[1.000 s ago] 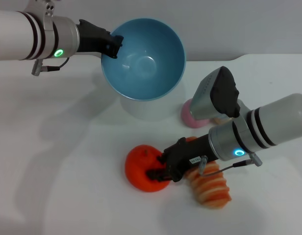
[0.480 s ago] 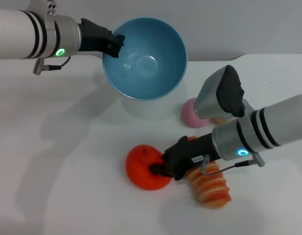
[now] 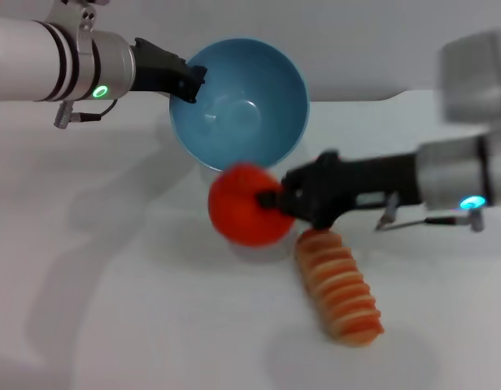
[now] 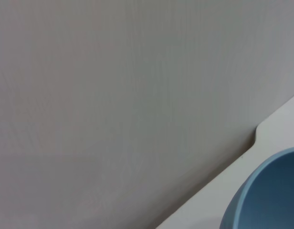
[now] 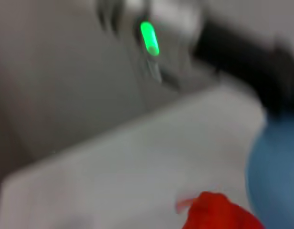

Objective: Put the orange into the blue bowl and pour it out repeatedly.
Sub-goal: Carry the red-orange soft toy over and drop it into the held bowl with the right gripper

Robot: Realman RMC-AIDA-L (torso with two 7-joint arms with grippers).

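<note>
The right gripper (image 3: pixel 271 201) pinches the orange (image 3: pixel 244 205) clear of the desk (image 3: pixel 137 309), just below the rim of the blue bowl (image 3: pixel 242 106), which the left gripper (image 3: pixel 191 81) clamps by its rim, tilted, above the desk.

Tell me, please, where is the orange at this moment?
In the head view the orange is near the centre, held by the right gripper, just below the blue bowl that the left gripper holds tilted.
</note>
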